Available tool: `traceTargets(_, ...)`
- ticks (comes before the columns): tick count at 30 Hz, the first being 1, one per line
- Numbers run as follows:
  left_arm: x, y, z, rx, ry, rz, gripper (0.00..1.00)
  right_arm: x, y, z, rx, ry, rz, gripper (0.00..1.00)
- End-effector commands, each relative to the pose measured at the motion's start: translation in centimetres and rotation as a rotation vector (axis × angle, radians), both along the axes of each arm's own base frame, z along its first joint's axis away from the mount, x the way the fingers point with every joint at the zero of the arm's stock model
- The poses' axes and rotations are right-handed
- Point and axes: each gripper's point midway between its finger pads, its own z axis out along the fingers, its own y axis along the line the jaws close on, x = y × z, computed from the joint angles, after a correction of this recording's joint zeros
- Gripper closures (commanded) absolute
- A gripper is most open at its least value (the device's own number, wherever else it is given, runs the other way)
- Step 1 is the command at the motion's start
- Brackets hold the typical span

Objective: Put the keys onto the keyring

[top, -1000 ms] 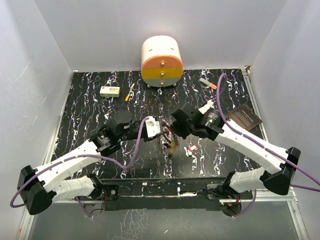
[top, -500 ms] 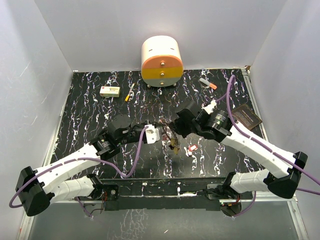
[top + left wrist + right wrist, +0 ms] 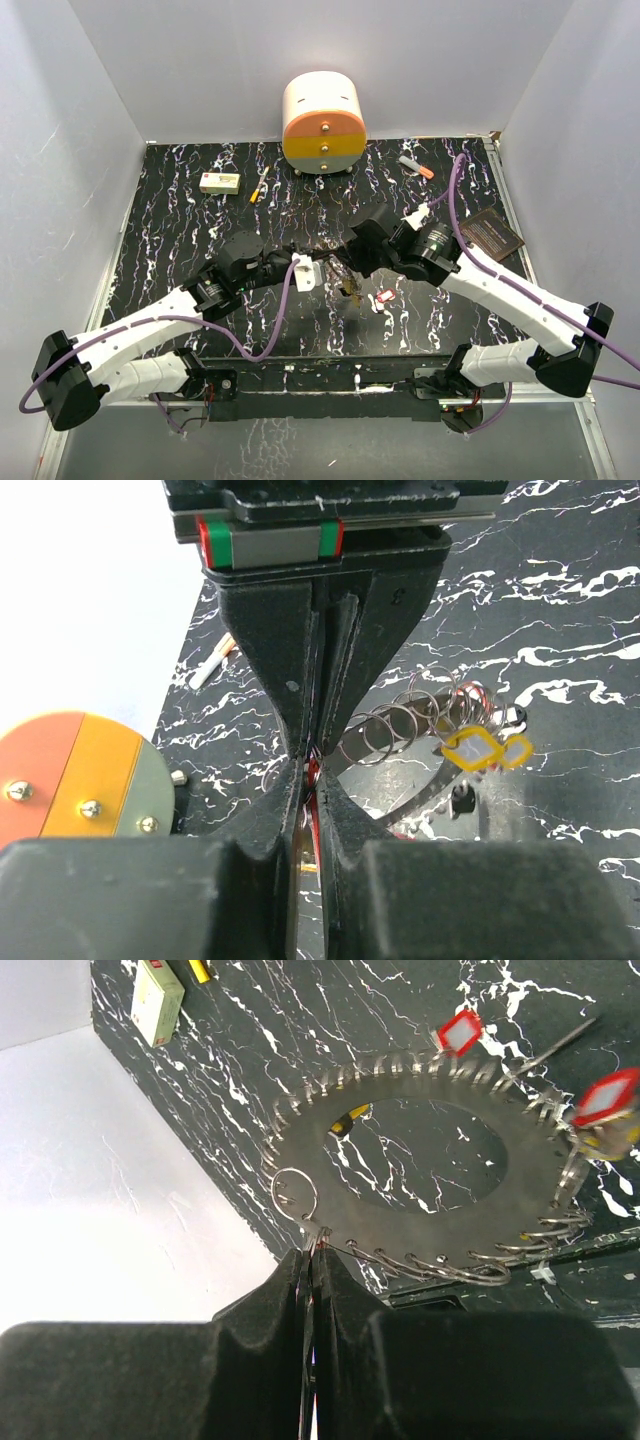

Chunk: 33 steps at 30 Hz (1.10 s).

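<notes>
Left hand [image 3: 317,775] has closed beside keyring [image 3: 420,1230], loose red key [image 3: 384,296] nearby.

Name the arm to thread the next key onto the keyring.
Left, likely: the left gripper pinches what looks like a red key at the keyring rim; the right gripper is clamped on that rim, steadying it.

Fig.: as I see it from above, both arms reach fwd & inward, elbows out, wrists converging mid-table. L gripper [image 3: 326,264] [image 3: 318,772]: fingers [image 3: 285,695] pressed nearly flush. R gripper [image 3: 347,262] [image 3: 312,1250]: jaws pinched tight, tip just beside L's.
</notes>
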Motion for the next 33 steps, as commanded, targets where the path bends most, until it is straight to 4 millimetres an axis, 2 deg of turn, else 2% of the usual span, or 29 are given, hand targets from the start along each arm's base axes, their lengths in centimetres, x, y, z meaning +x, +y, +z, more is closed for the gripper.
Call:
traceTargets(1,-0.5,0.1,-0.3,0.006,-0.018,-0.016,0.98,0.9,0.9,4.1,0.154,-0.089,-0.029,0.94)
traceTargets(13,-0.5,1.3,-2.0,0.063,-0.148,-0.020,1.00,0.7,0.7,4.6,0.184,-0.094,-0.038,0.94)
traceTargets(21,-0.6,1.4,-1.7,0.059,-0.262,-0.041,1.00,0.6,0.7,4.9,0.243,-0.101,-0.053,0.94)
traceTargets(26,-0.4,1.4,-1.7,0.052,-0.299,-0.036,0.93,0.4,1.3,4.7,0.307,-0.095,-0.048,0.94)
traceTargets(29,-0.4,1.4,-1.5,0.047,-0.291,-0.034,0.83,0.3,1.2,4.8,0.330,-0.093,-0.058,0.94)
traceTargets(33,-0.2,1.6,-0.3,0.018,-0.267,-0.002,0.76,0.2,1.0,4.8,0.338,-0.093,-0.070,0.94)
